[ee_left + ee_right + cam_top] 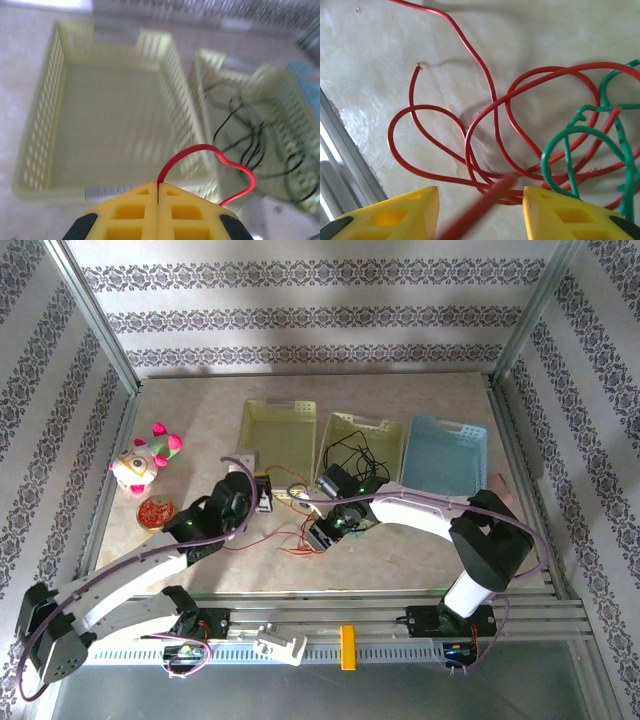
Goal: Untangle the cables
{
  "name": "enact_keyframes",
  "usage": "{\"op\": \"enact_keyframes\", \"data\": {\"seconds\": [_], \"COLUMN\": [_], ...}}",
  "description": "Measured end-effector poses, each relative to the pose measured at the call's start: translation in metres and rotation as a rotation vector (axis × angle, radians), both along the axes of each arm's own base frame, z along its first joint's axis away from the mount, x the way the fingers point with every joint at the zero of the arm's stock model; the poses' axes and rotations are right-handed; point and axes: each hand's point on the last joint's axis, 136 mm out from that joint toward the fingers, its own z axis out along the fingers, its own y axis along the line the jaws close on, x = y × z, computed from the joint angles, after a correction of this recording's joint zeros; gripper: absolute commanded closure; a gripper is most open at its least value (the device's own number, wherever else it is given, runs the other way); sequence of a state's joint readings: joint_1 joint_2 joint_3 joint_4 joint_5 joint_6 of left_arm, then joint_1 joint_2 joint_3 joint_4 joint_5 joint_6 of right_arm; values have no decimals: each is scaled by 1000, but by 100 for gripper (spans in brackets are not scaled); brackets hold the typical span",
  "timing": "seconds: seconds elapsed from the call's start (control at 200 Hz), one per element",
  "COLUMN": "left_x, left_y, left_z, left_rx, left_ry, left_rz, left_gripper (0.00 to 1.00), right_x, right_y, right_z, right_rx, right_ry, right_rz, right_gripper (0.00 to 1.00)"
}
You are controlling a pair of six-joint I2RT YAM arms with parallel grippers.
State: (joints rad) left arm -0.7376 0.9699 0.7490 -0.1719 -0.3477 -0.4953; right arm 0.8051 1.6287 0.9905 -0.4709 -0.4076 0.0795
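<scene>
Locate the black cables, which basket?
Top view: the black cables lie inside the middle yellow basket, between the left yellow basket and the blue basket. In the left wrist view they are right of centre.

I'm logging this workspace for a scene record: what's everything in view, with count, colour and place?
yellow baskets: 2, pale yellow, table's far side, left and middle of a row
blue basket: 1, light blue, right end of that row
black cables: count unclear, black, in the middle basket
red cables: count unclear, red, looped on the table centre
green cables: count unclear, green, tangled with the red
plush toy: 1, white, pink and yellow, table's left
disc: 1, red, beside the toy
block: 1, yellow, on the near rail
left gripper: 1, yellow, shut on a red cable
right gripper: 1, yellow, open over the tangle
</scene>
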Motion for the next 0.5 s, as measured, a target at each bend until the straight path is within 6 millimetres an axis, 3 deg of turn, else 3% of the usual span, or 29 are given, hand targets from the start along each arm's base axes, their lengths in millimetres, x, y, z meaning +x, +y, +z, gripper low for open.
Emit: {"op": "enact_keyframes", "data": {"seconds": [0.09,0.2,0.37,0.5], "left_x": [3,7,16,29], "left_y": [4,11,27,41], "left_z": [40,69,83,91], "left_rx": [-27,-32,-13,-21], "left_ry": [-84,-146,-183,-205], "left_rz": [8,25,75,133], "left_gripper": [100,100,100,100], "right_x": [6,10,10,21], "right_y": [-1,-2,-6,-10], "right_z": [9,18,41,82], "right_rx": [28,59,118,221], "right_ry": [-18,-41,-87,-164], "right_rz": [-19,-27,-49,-105], "right_gripper": [51,51,50,49]}}
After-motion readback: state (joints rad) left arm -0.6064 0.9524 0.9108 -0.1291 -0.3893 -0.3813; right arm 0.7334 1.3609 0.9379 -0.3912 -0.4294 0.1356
